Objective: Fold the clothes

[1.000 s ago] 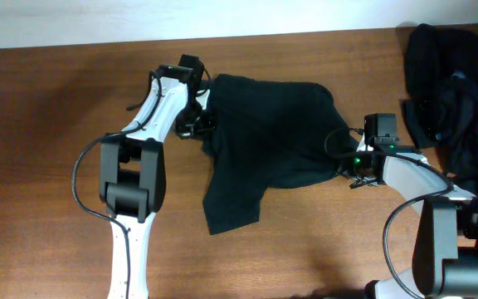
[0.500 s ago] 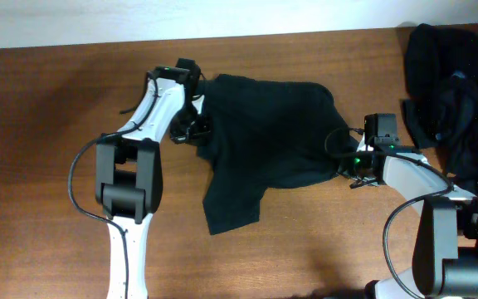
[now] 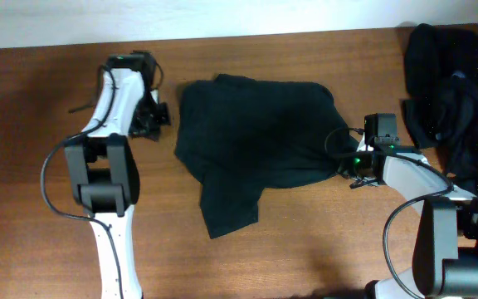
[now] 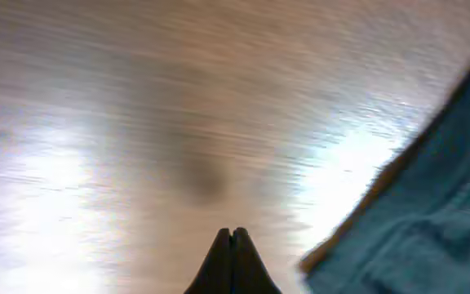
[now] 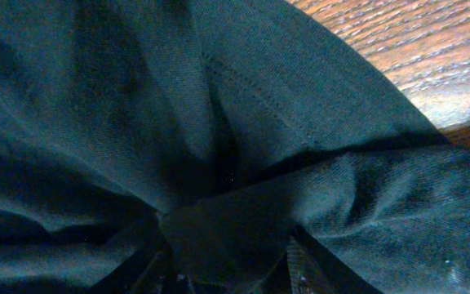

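A black short-sleeved T-shirt lies crumpled in the middle of the wooden table, one flap pointing toward the front. My left gripper hangs shut just left of the shirt's left edge, apart from it. In the left wrist view its fingertips meet over bare wood, with the shirt's edge at lower right. My right gripper sits at the shirt's right edge. In the right wrist view a bunch of black fabric is pinched between its fingers.
A pile of other black clothes is heaped at the table's back right corner, close behind the right arm. A pale wall borders the far table edge. Bare wood lies to the left and in front of the shirt.
My left gripper has swung left, off the shirt's upper left part and onto bare wood. The shirt's left edge now lies further left and flatter. The right arm has not moved.
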`<state>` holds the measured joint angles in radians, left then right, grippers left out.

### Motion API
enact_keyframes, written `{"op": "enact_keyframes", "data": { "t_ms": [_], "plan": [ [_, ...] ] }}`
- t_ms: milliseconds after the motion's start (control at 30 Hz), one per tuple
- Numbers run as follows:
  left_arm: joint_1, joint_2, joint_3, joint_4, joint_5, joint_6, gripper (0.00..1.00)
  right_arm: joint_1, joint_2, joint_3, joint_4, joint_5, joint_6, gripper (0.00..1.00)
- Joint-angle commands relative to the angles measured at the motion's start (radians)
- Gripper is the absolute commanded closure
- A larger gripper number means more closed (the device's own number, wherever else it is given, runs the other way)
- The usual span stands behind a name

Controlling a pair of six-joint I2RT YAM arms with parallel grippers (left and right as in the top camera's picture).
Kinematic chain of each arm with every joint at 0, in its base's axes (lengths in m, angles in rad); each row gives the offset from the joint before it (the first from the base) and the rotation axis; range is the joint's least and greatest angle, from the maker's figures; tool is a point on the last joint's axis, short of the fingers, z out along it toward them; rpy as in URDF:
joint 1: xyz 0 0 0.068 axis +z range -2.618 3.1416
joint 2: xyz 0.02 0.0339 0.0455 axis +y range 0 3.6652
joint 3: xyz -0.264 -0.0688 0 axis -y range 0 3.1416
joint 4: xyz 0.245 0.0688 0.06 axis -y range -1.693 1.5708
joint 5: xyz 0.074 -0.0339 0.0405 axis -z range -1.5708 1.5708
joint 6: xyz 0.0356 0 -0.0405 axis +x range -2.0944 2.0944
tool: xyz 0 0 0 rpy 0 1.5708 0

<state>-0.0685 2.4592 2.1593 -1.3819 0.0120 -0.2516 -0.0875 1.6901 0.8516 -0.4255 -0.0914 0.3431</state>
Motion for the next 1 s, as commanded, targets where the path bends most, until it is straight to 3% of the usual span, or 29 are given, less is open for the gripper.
{"op": "enact_keyframes", "data": {
  "t_ms": [0,167,433,500,667,967],
  "plan": [
    [-0.004,-0.019,0.120,-0.026,-0.061,-0.010,0.99,0.000,0.070,-0.064,-0.023,-0.055,0.013,0.52],
    [-0.054,-0.098,0.236,-0.128,0.051,-0.024,0.98,0.000,0.070,-0.064,-0.023,-0.055,0.013,0.51],
    [-0.232,-0.120,0.173,-0.251,0.114,-0.004,0.97,0.000,0.070,-0.064,-0.023,-0.056,0.013,0.30],
    [-0.286,-0.120,0.131,-0.246,0.133,0.014,0.97,0.000,0.070,-0.064,-0.024,-0.059,0.013,0.24],
    [-0.404,-0.120,0.040,-0.211,0.130,0.014,0.97,0.000,0.070,-0.049,-0.049,-0.067,0.003,0.20],
    [-0.546,-0.127,-0.029,-0.089,0.055,-0.018,0.99,0.000,0.042,0.095,-0.280,-0.002,-0.077,0.04]
  ]
}}
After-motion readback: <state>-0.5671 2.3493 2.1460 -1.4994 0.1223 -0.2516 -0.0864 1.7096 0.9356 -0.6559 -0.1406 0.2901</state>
